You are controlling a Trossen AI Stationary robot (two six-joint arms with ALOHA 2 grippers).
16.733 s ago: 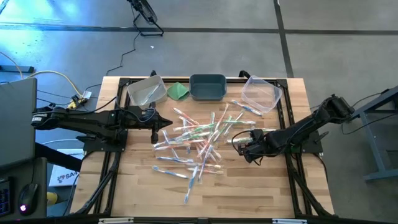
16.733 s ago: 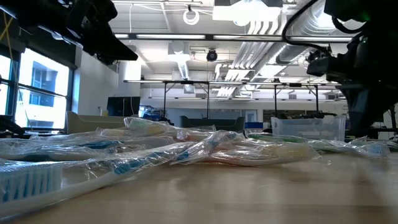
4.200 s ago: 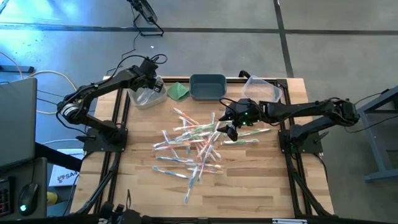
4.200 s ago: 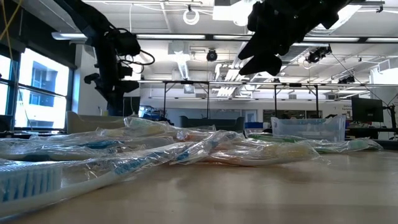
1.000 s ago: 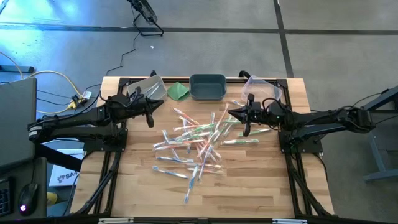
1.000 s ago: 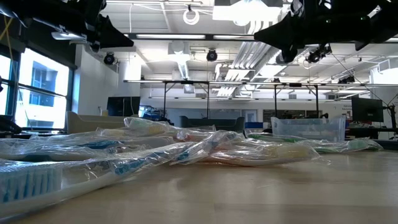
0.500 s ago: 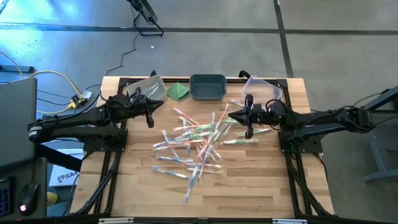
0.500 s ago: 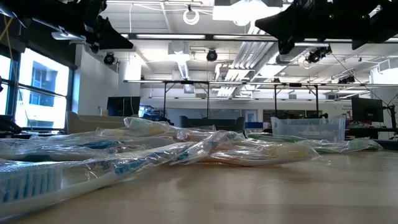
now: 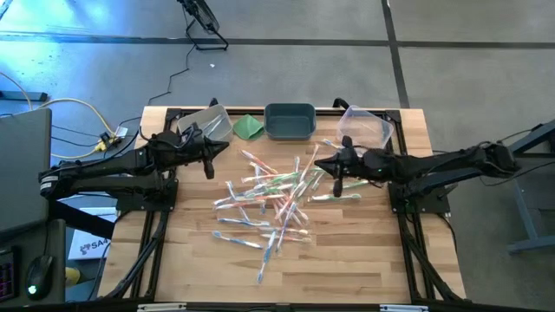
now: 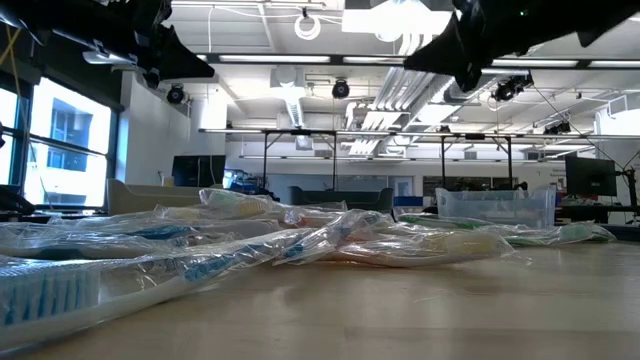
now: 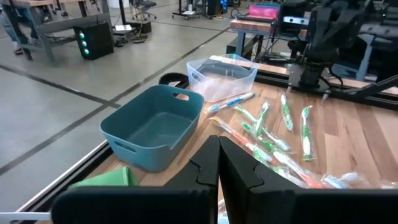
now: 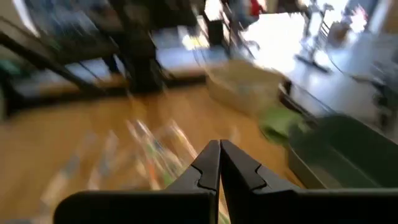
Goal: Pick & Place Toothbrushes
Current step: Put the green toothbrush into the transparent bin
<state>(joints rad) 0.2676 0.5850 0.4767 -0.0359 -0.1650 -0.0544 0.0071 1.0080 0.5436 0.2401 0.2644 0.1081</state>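
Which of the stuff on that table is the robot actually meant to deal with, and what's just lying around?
Part of the job:
- toothbrushes, piled mid-table
- two clear bins and teal bin, likely drop-offs

Lying about:
- folded green cloth between the bins
- cables off the table

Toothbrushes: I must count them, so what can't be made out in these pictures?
- Toothbrushes: high view, piled crosswise and too small to count.
- Low view: the near brush blocks those behind it.
- Right wrist view: motion blur smears the pile.
- Left wrist view: the shut left gripper covers part of the pile.
- Left clear bin: contents too small to tell.
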